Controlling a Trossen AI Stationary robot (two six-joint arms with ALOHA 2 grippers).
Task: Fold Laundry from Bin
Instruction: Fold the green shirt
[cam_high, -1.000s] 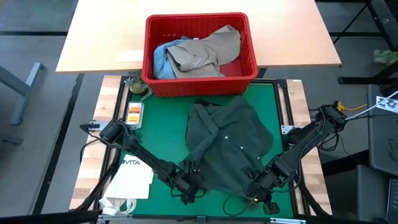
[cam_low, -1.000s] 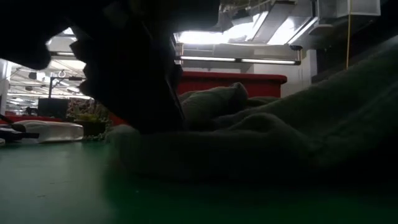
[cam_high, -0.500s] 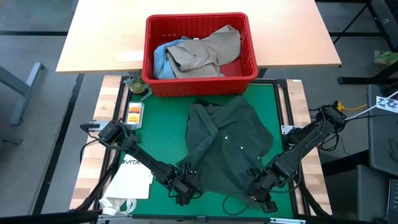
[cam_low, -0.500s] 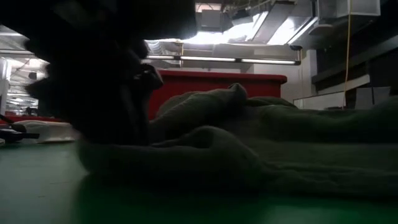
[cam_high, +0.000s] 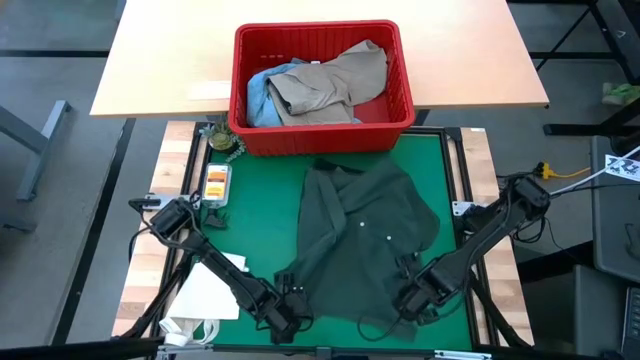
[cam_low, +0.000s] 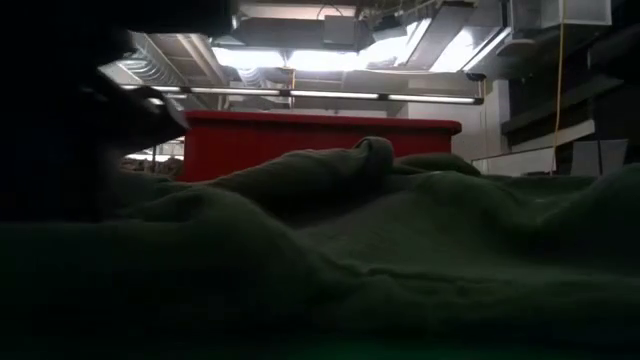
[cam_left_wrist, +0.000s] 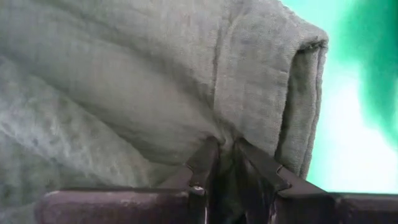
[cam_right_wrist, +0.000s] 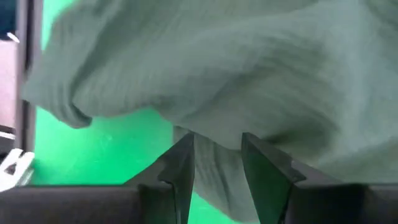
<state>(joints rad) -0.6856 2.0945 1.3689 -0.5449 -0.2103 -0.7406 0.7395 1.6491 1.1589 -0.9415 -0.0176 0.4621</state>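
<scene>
My left gripper has drawn back toward the near edge of the bench, dragging the dark green shirt (cam_high: 360, 240) flatter. My left gripper (cam_left_wrist: 227, 163) pinches a fold of its hem between nearly closed fingers; my right gripper (cam_right_wrist: 217, 163) has loosened, cloth lying between parted fingers. Beyond, the red bin (cam_high: 322, 88) holds khaki and blue garments.

Low view: green shirt (cam_low: 400, 260) fills frame, hides the mat; only the bin (cam_low: 320, 140) upper side shows behind it. Garments in the bin (cam_high: 310, 85) overlap, lower layers hidden. Paper bag (cam_high: 205, 300) print unreadable.
</scene>
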